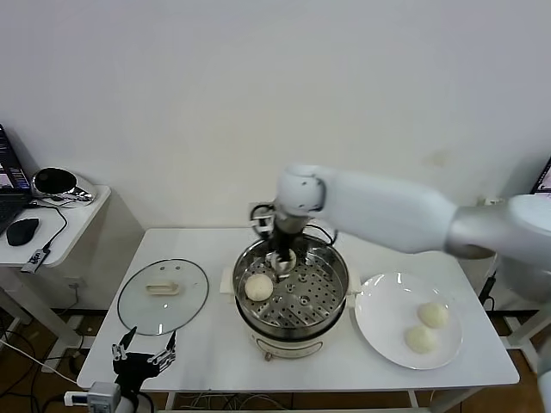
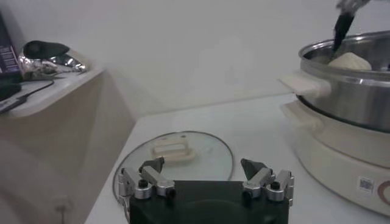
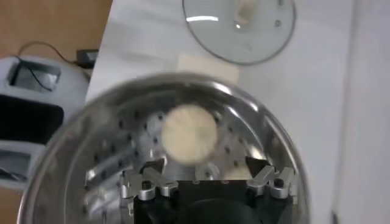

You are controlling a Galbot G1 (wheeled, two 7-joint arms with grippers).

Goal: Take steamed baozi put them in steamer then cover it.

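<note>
My right tool (image 1: 282, 261), fingers apart, sets a cream-white bun (image 1: 284, 257) inside the shiny round steel steamer (image 1: 336, 303); next, lift clear.

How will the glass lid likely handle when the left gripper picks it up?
The lid lies flat on the table, so likely only its low handle offers a grip. Smooth glass with a metal rim looks slippery, probably breakable. Being wide, it may tilt if held off-centre. The left gripper is open.

Bright even indoor light, soft shadows, glare on steamer (image 1: 293, 292), blurred wrist views
</note>
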